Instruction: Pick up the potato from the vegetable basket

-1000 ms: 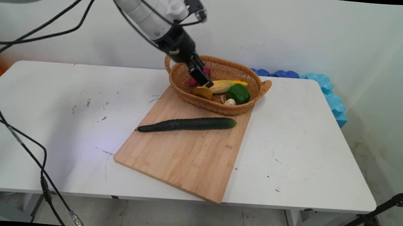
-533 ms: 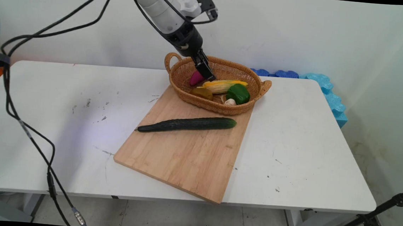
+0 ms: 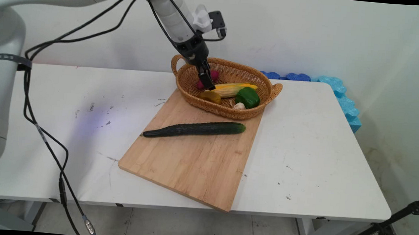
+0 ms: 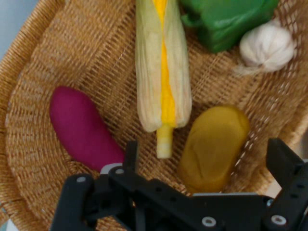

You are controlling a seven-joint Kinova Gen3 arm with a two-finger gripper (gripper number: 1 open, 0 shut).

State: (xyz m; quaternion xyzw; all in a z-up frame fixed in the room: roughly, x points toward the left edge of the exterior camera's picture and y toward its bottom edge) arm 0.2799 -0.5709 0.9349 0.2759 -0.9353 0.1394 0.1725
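My gripper (image 3: 208,82) hangs inside the left part of a woven basket (image 3: 228,113), open and holding nothing. In the hand view the gripper (image 4: 207,161) has its fingers (image 4: 130,155) spread over the stem end of a corn cob (image 4: 162,72) and a yellow-brown potato (image 4: 214,147). A magenta eggplant-like piece (image 4: 82,127) lies just left of the left finger. A green pepper (image 4: 226,19) and a garlic bulb (image 4: 267,45) lie farther in. In the main view the corn cob (image 3: 233,89), potato (image 3: 210,96) and green pepper (image 3: 247,97) sit beside the gripper.
The basket stands on the far end of a wooden cutting board (image 3: 191,164). A long dark cucumber (image 3: 194,129) lies across the board. Blue foam blocks (image 3: 343,101) line the table's far right edge. Black cables (image 3: 45,139) hang at the left.
The gripper rose slightly toward the basket's back, then came down again over the corn's stem end and the potato. The things in the basket and the cucumber have not moved.
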